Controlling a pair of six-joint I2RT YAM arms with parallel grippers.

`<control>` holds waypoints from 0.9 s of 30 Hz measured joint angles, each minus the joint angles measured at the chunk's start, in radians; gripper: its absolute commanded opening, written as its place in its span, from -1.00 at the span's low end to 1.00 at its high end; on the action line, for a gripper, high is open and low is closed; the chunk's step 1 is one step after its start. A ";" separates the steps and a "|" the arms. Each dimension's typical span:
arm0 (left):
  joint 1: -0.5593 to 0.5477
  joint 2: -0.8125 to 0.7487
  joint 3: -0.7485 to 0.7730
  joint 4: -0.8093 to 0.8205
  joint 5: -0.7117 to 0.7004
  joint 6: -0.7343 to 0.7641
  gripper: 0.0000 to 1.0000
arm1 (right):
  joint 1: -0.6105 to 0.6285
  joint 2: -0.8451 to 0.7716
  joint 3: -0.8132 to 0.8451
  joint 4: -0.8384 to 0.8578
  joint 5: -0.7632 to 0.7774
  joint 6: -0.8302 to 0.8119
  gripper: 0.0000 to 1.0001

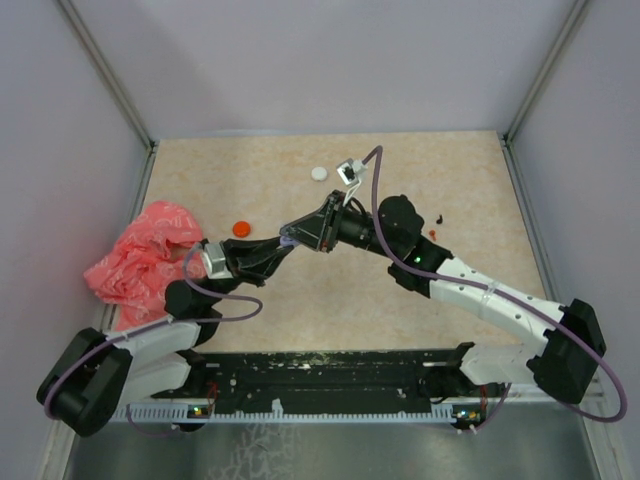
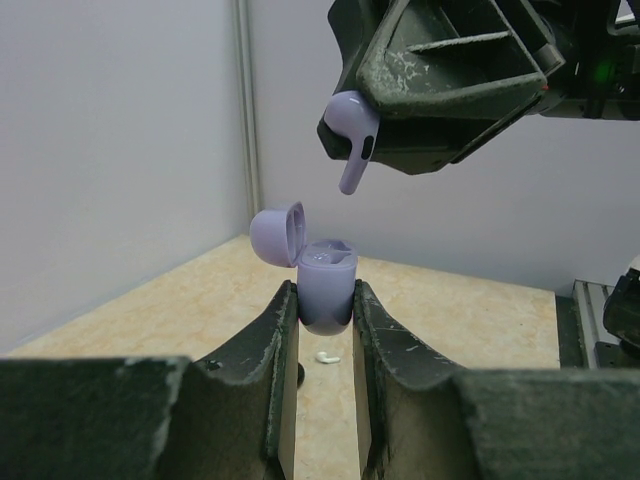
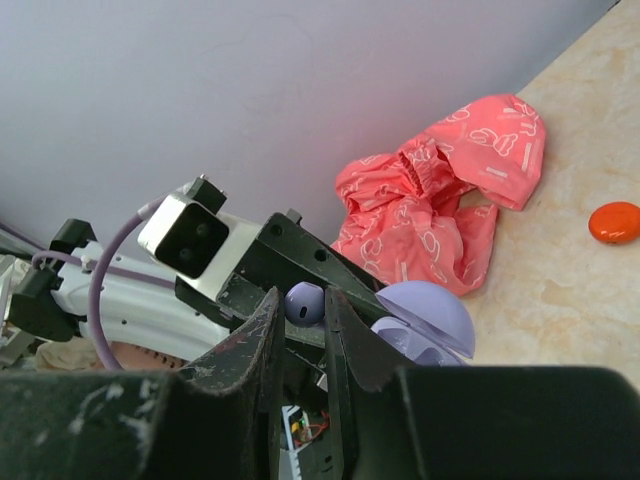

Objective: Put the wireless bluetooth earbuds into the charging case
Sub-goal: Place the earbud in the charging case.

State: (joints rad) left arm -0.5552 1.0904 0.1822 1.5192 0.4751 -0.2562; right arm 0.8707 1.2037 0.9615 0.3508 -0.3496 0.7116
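The lilac earbud is hanging stem-down just above the open charging case, pinched in the right gripper. The left gripper is clamping the case upright over the middle of the table, with a pink cloth lying at the left edge.

One lilac plastic charging case, one lilac stemmed earbud, one white earbud, one white round disc, one orange round disc, one crumpled pink cloth.
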 measured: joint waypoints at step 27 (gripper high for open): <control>0.001 -0.061 0.000 0.000 0.010 -0.009 -1.00 | 0.002 0.024 -0.026 0.026 -0.012 0.076 -0.82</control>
State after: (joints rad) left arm -0.5545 1.0294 0.1822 1.5188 0.4850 -0.2653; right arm 0.8726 1.2274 0.9360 0.3771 -0.3614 0.7872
